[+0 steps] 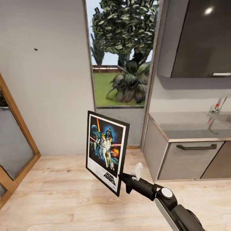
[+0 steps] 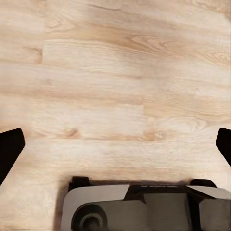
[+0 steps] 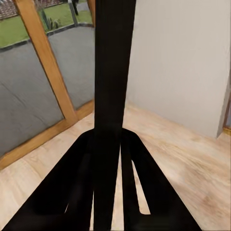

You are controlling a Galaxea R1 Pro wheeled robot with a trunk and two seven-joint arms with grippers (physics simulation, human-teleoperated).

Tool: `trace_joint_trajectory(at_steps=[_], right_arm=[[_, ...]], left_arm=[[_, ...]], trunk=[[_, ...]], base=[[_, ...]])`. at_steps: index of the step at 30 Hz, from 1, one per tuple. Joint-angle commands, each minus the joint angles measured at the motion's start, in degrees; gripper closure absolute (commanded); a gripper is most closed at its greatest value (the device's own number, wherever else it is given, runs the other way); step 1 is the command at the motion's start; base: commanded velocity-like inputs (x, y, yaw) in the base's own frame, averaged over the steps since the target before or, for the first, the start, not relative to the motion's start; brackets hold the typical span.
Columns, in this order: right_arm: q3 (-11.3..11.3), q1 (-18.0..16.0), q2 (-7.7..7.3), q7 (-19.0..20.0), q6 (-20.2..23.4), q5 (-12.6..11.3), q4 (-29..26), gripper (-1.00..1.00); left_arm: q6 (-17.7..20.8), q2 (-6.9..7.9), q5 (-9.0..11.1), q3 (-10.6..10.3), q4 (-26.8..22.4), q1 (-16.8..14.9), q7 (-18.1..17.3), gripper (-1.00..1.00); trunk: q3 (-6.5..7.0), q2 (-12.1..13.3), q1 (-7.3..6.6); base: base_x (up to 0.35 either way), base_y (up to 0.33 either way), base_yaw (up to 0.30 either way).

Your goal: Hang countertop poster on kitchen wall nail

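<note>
My right gripper [image 1: 121, 177] sits low centre of the head view, arm coming in from the lower right corner, fingers pinched shut on the lower right edge of the poster [image 1: 106, 150]. Poster's up in the air, upright w/ a slight lean, art side facing the cam, over the wood floor [image 1: 57, 192], centre-bottom of the frame. In the right wrist view the poster [image 3: 113, 72] shows edge-on as a dark vertical band up the middle, my two black fingers [image 3: 72, 187] closed onto it from both sides. Kitchen countertop [image 1: 192, 126] is mid-right in the head view, grey top w/ pale edge, tap [image 1: 217, 109] at the far right edge, drawer w/ dark handle [image 1: 196, 147] below; poster is well apart from it, off to its left. Dark wall cabinet [image 1: 199, 38] upper right. Small dark nail [image 1: 35, 49] on the pale wall [image 1: 48, 96], upper left, well above and left of the poster. Tall window [image 1: 120, 54] w/ trees and lawn, top centre. Wood-framed glass door [image 1: 12, 150] at left edge; same frame [image 3: 45, 67] shows upper left in the right wrist view. Left gripper [image 2: 115, 144] is wide open, dark fingertips [image 2: 9, 149] at the far left and right edges of the left wrist view, nothing between them but floor [image 2: 120, 72].
</note>
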Motion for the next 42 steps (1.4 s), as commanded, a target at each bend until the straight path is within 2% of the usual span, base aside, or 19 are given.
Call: trace_joint_trajectory(at_steps=[1, 5, 10, 20, 42], right_arm=[[0.05, -0.06, 0.43, 0.14, 0.6, -0.73, 0.03, 1.0], [0.0, -0.06, 1.32, 0.19, 0.63, -0.77, 0.36, 1.0], [-0.01, -0.06, 1.64, 0.21, 0.66, -0.78, 0.74, 1.0], [0.05, -0.06, 1.78, -0.01, 0.49, -0.79, 2.83, 1.0], [0.07, -0.06, 1.8, 0.0, 0.48, -0.72, 3.05, 1.0]], left_arm=[[1.93, 0.05, 0.27, 0.09, -0.32, -0.42, -0.31, -1.0], [3.68, 0.17, 0.17, 0.09, -0.4, -0.96, -0.48, -1.0], [4.18, 0.29, 0.13, 0.09, -0.05, -1.15, -0.57, -1.0], [2.37, 0.32, 0.05, 0.1, 1.65, -1.16, -0.58, -1.0], [2.11, 0.41, 0.05, 0.26, 1.87, -1.18, -0.58, -1.0]], trunk=[[-0.12, -0.12, 0.05], [-0.12, -0.12, 0.05], [-0.12, -0.12, 0.05], [-0.12, -0.12, 0.05], [-0.12, -0.12, 0.05]], base=[[0.157, 0.308, 0.288], [0.142, 0.32, 0.19], [0.129, 0.329, 0.048], [0.124, 0.333, 0.006], [0.091, 0.343, 0.0]])
